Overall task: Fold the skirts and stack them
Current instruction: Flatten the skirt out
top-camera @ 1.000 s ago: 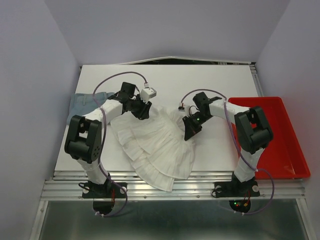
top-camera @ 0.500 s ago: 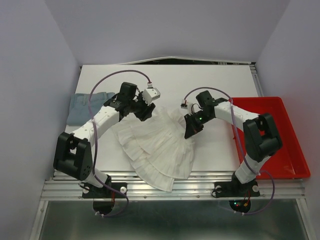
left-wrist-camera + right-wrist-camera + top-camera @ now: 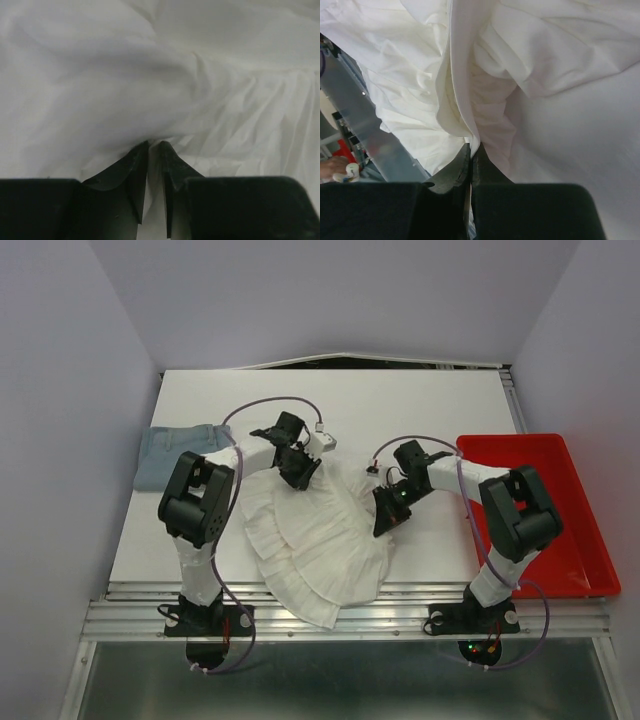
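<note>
**2 grippers pinched on the white skirt, denim skirt mostly in view at the left**

The white skirt [image 3: 318, 540] lay crumpled in the middle of the bench [image 3: 400, 405]. Its pleated hem spilled over the metal rail [image 3: 420, 612] at the near edge. In the top view the far edge of this skirt was covered by both wrists, so the grasp points could not be read there.

The wrist views filled that gap. The left gripper [image 3: 154, 147] sat at the skirt's far left edge. Its fingers [image 3: 134, 167] were drawn almost together on a thin sliver of white cloth. The rest of that view was soft, blurred fabric.

The right gripper [image 3: 471, 148] was at the skirt's right edge. Its fingers [image 3: 451, 176] were pressed tight on a raised fold, with gathered pleats bunched beside it. The lower left corner of that view showed the rail and some small blurred items too indistinct to name.

The denim skirt [image 3: 168, 452] lay folded at the bench's left edge, apart from the white one. Its right end was cut off by the left arm [image 3: 196, 502] and its cable.

The red tray [image 3: 575, 545] stood at the right, its near left part hidden behind the right arm.
</note>
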Robot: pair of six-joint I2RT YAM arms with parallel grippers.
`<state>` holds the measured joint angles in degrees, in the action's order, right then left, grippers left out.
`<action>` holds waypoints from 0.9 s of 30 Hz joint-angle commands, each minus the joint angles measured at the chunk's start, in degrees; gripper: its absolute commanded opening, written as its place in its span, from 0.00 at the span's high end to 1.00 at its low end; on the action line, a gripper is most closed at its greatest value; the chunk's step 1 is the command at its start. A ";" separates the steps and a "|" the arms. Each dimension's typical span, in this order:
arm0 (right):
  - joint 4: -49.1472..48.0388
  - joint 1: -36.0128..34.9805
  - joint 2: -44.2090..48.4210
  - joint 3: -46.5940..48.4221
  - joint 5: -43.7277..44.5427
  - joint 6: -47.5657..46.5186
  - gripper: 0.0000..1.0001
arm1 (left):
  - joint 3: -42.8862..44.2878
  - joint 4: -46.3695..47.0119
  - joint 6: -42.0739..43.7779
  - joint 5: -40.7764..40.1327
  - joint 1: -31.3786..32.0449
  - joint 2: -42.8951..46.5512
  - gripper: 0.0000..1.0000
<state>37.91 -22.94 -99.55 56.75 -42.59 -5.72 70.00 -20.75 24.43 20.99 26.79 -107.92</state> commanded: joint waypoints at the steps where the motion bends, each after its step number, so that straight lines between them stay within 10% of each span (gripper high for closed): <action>1: -1.96 -0.18 -0.04 -1.38 -5.65 2.72 0.99 | 11.78 -0.33 -0.61 -1.39 -0.07 -6.76 0.72; 3: -2.67 -0.18 0.76 -1.12 -8.38 3.08 0.97 | 17.63 -1.83 -0.78 -1.39 -0.07 -12.12 0.72; 6: -3.10 -0.18 3.38 0.37 -10.58 3.60 0.55 | 25.44 -2.98 0.18 0.98 -0.15 -12.94 0.58; 11: -6.88 -0.18 14.00 0.90 -9.71 3.61 0.35 | 19.93 1.32 1.50 4.91 -2.08 0.73 0.41; 20: -11.28 -0.18 17.38 2.30 19.26 -7.82 0.38 | -1.60 0.89 5.99 5.46 -3.85 24.66 0.37; 27: -13.20 -0.18 8.06 7.06 20.78 5.00 0.51 | -8.04 11.61 -2.48 0.99 3.26 31.02 0.26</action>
<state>29.12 -22.94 -90.30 60.93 -26.89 -7.33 62.00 -15.42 28.62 24.64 25.89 -76.58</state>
